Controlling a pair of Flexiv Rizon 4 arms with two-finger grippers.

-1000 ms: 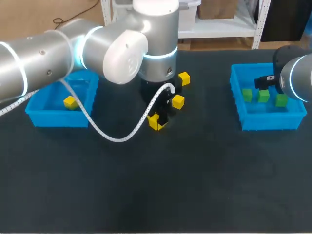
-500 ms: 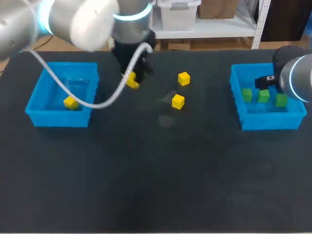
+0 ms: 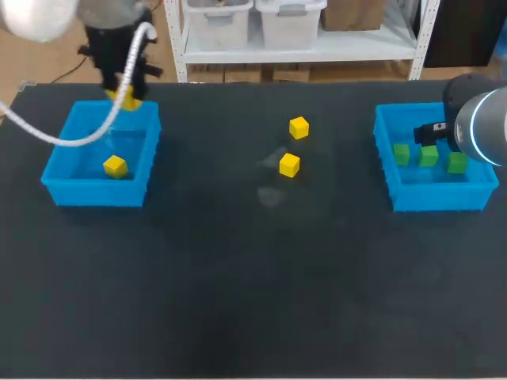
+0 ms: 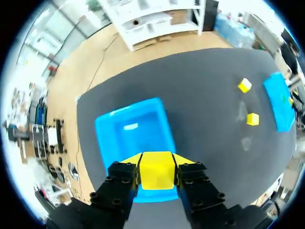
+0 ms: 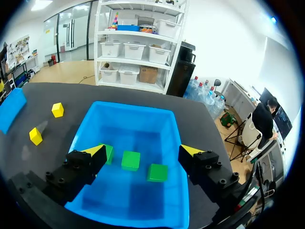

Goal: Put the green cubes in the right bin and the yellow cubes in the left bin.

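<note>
Left gripper (image 4: 157, 167) closed from two sides on a yellow cube (image 4: 156, 179), hanging in the air above the left bin (image 3: 91, 193). Along the fingers, open blue floor of the left bin directly under and just ahead of the held cube, so probably a straight drop with no sideways reach. From the head view, held cube closer to the left bin's far rim than to its middle, hence some risk of clipping that rim on release. No long axis to mind on a cube.

Already resting inside the left bin, toward its front wall: a second yellow cube (image 3: 116, 166).

Well apart from the left bin, out on the dark table (image 3: 238, 301): first loose yellow cube (image 3: 290, 165) and, just beyond it, second loose yellow cube (image 3: 299, 127).

Farthest from the left bin: right bin (image 3: 440, 198) with three green cubes (image 3: 428, 155) lying in it, and right gripper (image 5: 143, 150) spread wide and empty above them.
</note>
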